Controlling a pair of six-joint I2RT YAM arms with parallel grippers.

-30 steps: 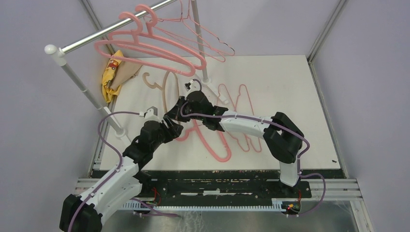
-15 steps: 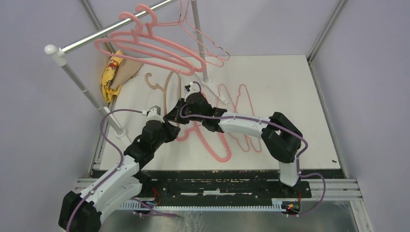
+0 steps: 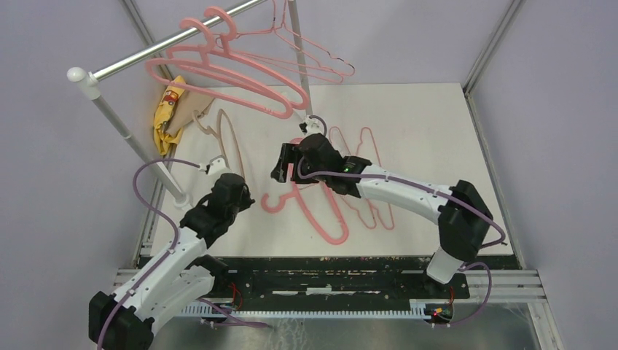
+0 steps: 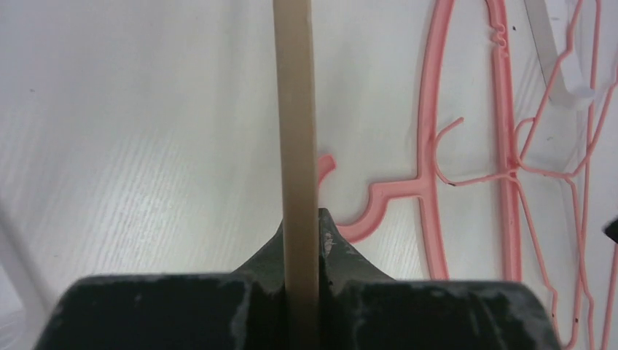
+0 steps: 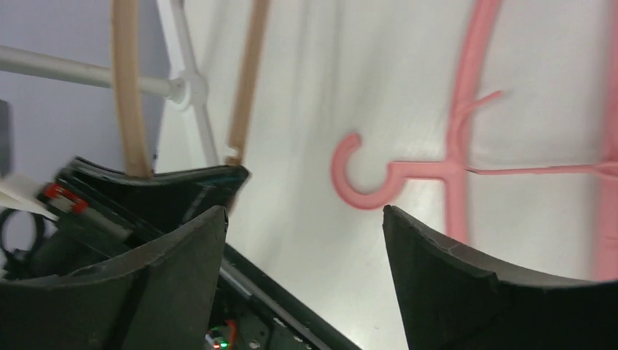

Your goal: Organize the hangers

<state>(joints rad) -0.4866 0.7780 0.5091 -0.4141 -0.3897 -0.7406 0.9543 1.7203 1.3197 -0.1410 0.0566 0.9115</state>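
Observation:
My left gripper (image 3: 233, 187) is shut on the beige hanger (image 3: 218, 125), whose flat bar (image 4: 295, 109) runs straight up between the jaws of the left gripper (image 4: 301, 219). To its right my right gripper (image 3: 280, 164) hangs open above the table, empty (image 5: 302, 211). Below it a thick pink plastic hanger (image 3: 313, 208) lies flat, its hook (image 5: 357, 182) showing between the open fingers. Thin pink wire hangers (image 3: 364, 175) lie beside it. Thick pink hangers (image 3: 218, 73) and thin wire ones (image 3: 313, 62) hang on the rail.
The silver rail (image 3: 167, 45) slants across the back left on two posts, one foot (image 3: 315, 124) just behind my right gripper, the other post (image 3: 138, 146) left of my left arm. A yellow and tan cloth (image 3: 169, 109) lies by the left wall.
My left gripper shut on the beige hanger and carried it left. My right gripper opened, let go of that hanger and drew back to the right.

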